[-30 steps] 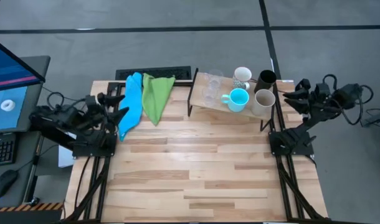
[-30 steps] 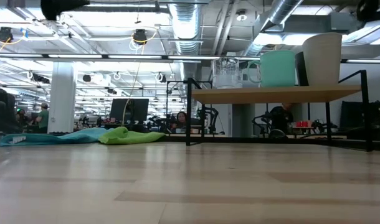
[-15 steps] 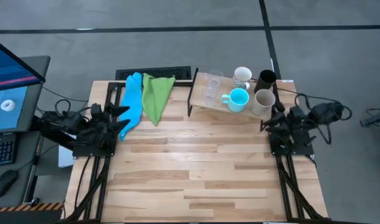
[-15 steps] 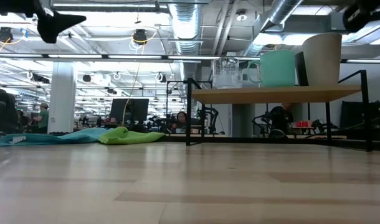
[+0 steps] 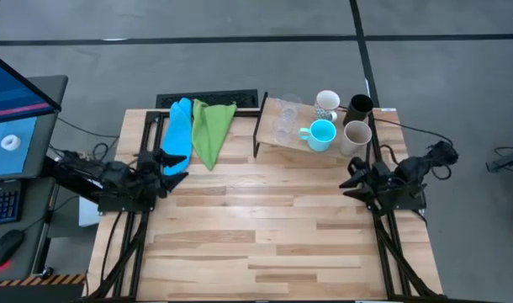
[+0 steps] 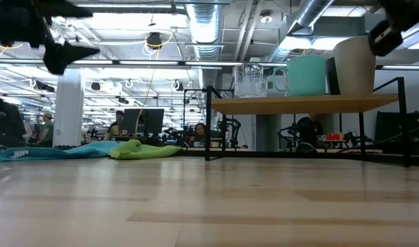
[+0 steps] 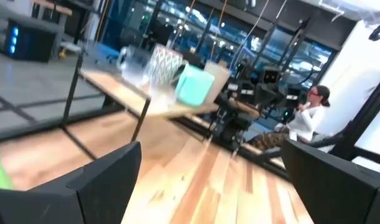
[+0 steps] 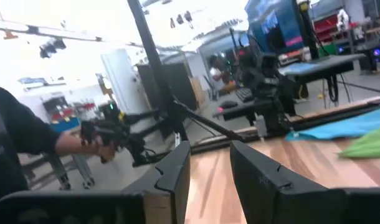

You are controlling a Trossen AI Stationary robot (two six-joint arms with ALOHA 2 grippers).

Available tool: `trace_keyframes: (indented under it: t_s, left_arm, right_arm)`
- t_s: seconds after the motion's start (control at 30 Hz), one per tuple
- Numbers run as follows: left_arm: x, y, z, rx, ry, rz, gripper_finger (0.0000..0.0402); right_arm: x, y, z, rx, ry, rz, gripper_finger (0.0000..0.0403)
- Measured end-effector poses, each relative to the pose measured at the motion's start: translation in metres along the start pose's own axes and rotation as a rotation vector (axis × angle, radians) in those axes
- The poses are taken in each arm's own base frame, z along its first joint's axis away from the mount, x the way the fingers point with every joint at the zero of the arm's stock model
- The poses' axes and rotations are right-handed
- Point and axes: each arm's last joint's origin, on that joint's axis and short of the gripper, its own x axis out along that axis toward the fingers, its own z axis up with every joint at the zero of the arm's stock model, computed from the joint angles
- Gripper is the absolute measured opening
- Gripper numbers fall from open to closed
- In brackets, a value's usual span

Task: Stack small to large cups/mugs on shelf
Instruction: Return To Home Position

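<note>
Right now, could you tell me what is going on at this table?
Nothing is being handled. Six cups stand on the shelf: two clear cups, white mug, cyan mug, black cup and beige tumbler. The left hand and right hand are open and empty, raised above the table's left and right sides, apart from the shelf. A blue cloth and a green cloth lie left of the shelf.

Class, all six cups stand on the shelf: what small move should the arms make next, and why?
Probably fold both arms to rest: the left gripper and right gripper hang open, empty, at the table's side edges, and the cups stand on the shelf.
</note>
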Motion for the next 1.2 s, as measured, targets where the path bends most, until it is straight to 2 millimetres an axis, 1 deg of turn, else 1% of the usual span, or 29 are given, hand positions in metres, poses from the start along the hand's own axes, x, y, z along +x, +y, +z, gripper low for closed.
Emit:
trace_keyframes:
  t_s: [0.13, 0.23, 0.3, 0.4, 0.53, 0.63, 0.8, 0.97, 1.2]
  left_arm:
    - [0.006, 0.007, -0.027, -0.039, 0.023, 0.009, 0.0377]
    - [0.009, 0.011, -0.044, -0.061, 0.014, -0.022, 0.0377]
    - [0.009, 0.011, -0.045, -0.053, 0.014, -0.029, 0.0377]
    - [0.009, 0.011, -0.046, 0.015, 0.015, -0.017, 0.0377]
    - [0.009, 0.011, -0.046, 0.074, 0.015, -0.016, 0.0377]
    - [0.009, 0.011, -0.046, 0.094, 0.015, -0.016, 0.0377]
    - [0.009, 0.012, -0.046, 0.125, 0.013, -0.006, 0.0377]
    - [0.009, 0.013, -0.046, 0.120, 0.002, 0.028, 0.0377]
    - [0.009, 0.013, -0.046, 0.116, 0.003, 0.029, 0.0377]
  right_arm:
    - [0.004, -0.002, -0.015, 0.014, -0.024, 0.007, 0.0136]
    - [0.007, -0.005, -0.028, 0.017, -0.031, 0.008, 0.0136]
    - [0.008, -0.006, -0.034, 0.021, -0.046, 0.011, 0.0136]
    - [0.009, -0.009, -0.045, 0.020, -0.043, 0.007, 0.0136]
    - [0.009, -0.009, -0.048, 0.007, -0.021, -0.002, 0.0136]
    - [0.009, -0.009, -0.047, -0.015, -0.025, -0.002, 0.0136]
    - [0.009, -0.011, -0.052, -0.034, 0.023, -0.037, 0.0136]
    - [0.009, -0.013, -0.053, -0.038, 0.016, -0.101, 0.0136]
    - [0.009, -0.014, -0.056, -0.048, 0.045, -0.109, 0.0136]
